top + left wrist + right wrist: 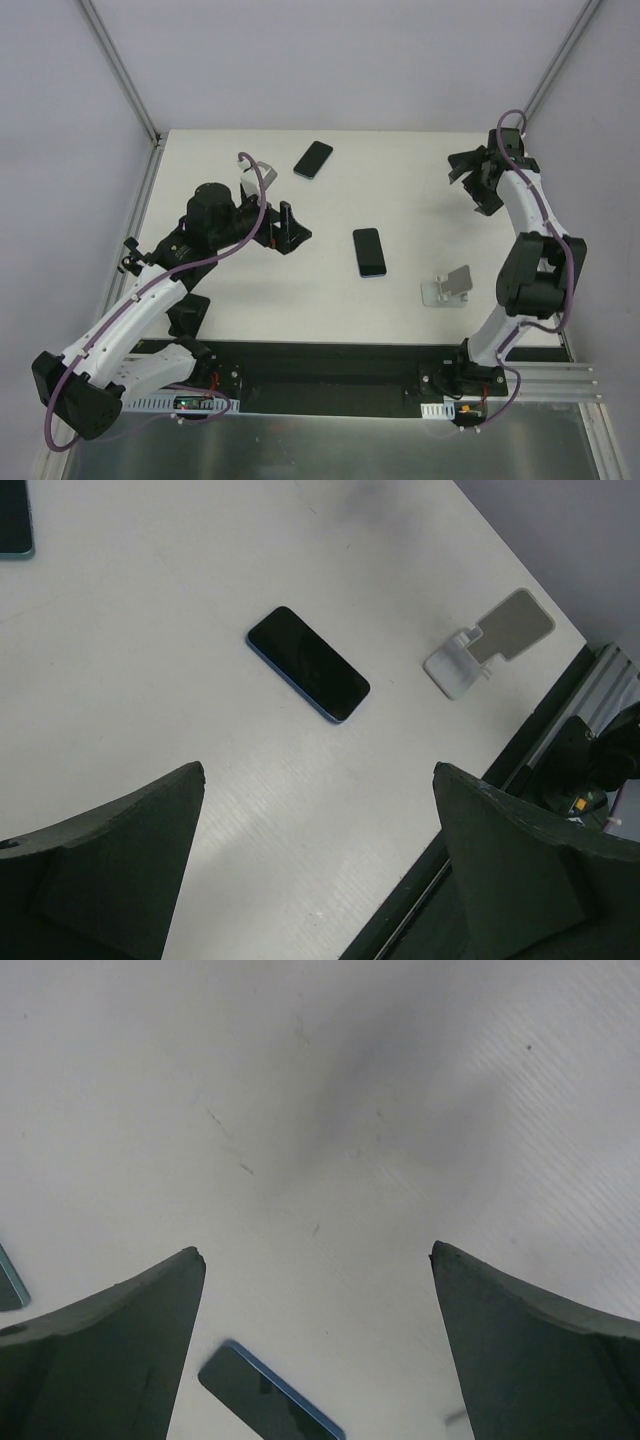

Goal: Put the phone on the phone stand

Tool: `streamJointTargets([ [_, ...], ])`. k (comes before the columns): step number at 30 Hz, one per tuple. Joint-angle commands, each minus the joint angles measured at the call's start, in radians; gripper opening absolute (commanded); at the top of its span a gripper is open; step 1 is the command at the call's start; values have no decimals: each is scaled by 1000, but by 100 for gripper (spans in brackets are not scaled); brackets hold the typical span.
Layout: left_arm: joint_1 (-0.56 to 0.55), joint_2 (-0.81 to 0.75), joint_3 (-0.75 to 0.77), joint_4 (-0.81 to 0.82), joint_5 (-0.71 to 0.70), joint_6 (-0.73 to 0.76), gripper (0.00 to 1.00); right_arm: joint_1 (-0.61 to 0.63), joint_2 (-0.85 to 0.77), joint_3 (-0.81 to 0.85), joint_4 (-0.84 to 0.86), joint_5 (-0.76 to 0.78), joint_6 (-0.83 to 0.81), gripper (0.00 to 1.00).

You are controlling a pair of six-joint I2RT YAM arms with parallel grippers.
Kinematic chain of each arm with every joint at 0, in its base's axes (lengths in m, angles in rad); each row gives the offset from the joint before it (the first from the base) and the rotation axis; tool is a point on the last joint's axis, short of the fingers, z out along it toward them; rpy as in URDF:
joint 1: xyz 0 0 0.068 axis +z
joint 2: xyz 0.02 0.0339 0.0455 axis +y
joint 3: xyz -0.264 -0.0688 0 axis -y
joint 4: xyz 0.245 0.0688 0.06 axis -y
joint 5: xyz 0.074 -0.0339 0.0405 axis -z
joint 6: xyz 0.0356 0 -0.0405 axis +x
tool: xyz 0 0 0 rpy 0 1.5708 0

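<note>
Top view: phone (369, 251) flat mid-table, screen up, long axis running near-far, slightly skewed. Phone stand (448, 287) near its near end, to the right, not touching. Left gripper (285, 229) sits left of the phone, arm reaching forward. Right gripper (478, 175) is far right, arm reaching forward.
Left wrist: jaws wide apart, empty. Phone lies diagonally ahead, stand beyond.
Right wrist: fingers (110, 1345) spread, empty. A blue-edged phone at the bottom edge, can't tell which.

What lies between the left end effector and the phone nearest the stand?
Only bare table, from left end effector to phone, in the left wrist view.
</note>
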Motion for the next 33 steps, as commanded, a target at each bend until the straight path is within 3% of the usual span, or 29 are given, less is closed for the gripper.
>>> streamJointTargets([
  [1, -10, 26, 34, 19, 19, 0, 95, -48, 180, 198, 93, -54, 13, 99],
  [5, -11, 50, 46, 8, 38, -2, 94, -85, 280, 266, 188, 46, -17, 93],
  [7, -11, 66, 51, 5, 50, -6, 93, -103, 310, 245, 314, 61, -28, 84],
  [8, -11, 76, 55, 2, 59, -5, 93, -112, 320, 242, 360, 34, -27, 78],
  [9, -11, 82, 57, -1, 62, -8, 93, -123, 333, 246, 421, 25, -27, 65],
  [12, -11, 108, 69, -12, 76, -6, 93, -155, 397, 297, 500, 12, -18, 48],
  [18, -10, 155, 100, -44, 101, 6, 93, -194, 569, 472, 598, 8, -14, 42],
  [26, -8, 179, 100, -44, 85, 23, 93, -226, 816, 740, 661, -14, 38, 51],
  [33, -7, 188, 98, -44, 64, 23, 93, -226, 916, 820, 682, 74, 153, 36],
])
